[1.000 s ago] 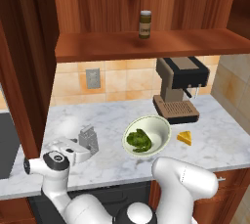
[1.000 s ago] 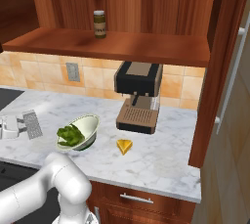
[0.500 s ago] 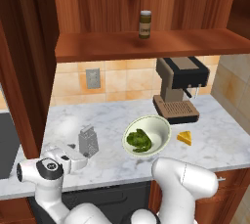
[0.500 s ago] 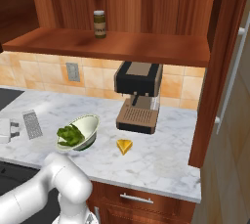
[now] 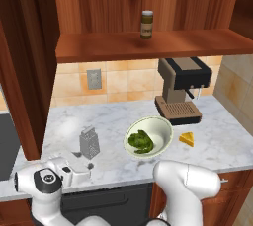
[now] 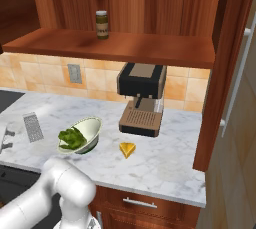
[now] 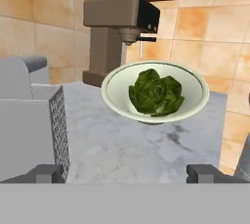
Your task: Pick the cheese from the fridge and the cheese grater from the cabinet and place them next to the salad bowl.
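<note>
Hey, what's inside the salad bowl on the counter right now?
The salad bowl holds a clump of dark green leafy salad, sitting toward its middle. Pale inner wall shows all around it. Whatever lies beneath the leaves is covered.

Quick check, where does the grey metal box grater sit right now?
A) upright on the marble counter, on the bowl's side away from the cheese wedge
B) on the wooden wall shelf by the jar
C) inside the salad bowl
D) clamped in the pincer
A: the grey metal box grater stands upright on the marble counter, with the pale salad bowl between it and the yellow-orange cheese wedge; the pincer is open, apart from it.
</note>
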